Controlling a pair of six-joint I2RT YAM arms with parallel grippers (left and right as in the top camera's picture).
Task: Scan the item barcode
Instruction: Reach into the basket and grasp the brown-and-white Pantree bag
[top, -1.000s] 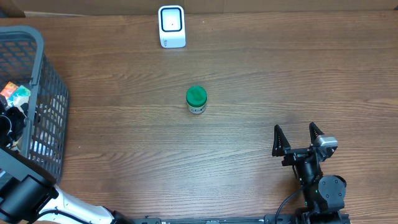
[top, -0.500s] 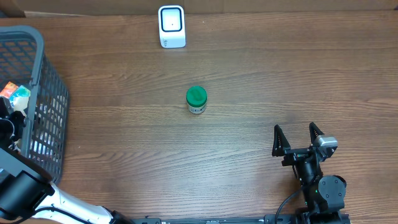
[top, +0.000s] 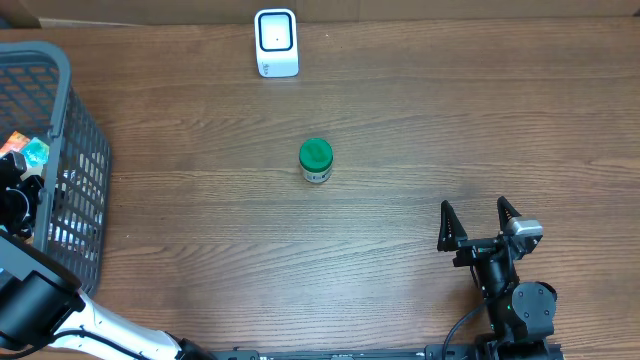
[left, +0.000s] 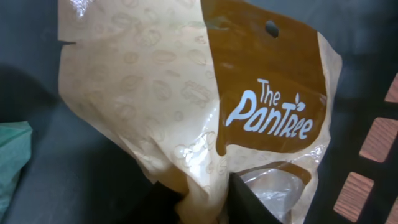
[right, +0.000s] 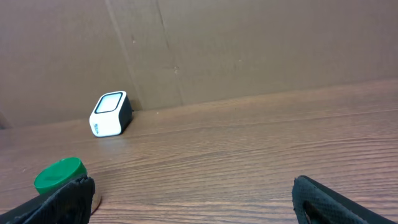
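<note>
1. Left gripper (left: 205, 200), inside the basket (top: 85, 170) at the table's left edge. Its two fingers (left: 249, 202) stand close together with a fold of the snack bag (left: 186, 93) between them, so they appear closed on the bag's lower edge.
2. Snack bag, tan and brown, printed "The PanTree". It lies in the basket. No barcode shows on the face turned to the wrist camera.
3. Right gripper (top: 480, 222), low on the right of the table (top: 450, 120), its fingers spread wide and holding nothing.
4. Scanner (top: 276, 42), white, at the far edge, well apart from the basket.
5. Green-lidded jar (top: 316, 160), upright mid-table, on the near side of the scanner.
6. Risk: the grip takes only thin, slick film. The bag may slide out on lifting, or tear.
7. Risk: a limp bag hanging from one edge may catch the basket wall on the way out.
8. Risk: the barcode side is unknown, so the bag may reach the scanner with the wrong face presented, or crumpled.
9. Risk: a low carry could topple the jar.
</note>
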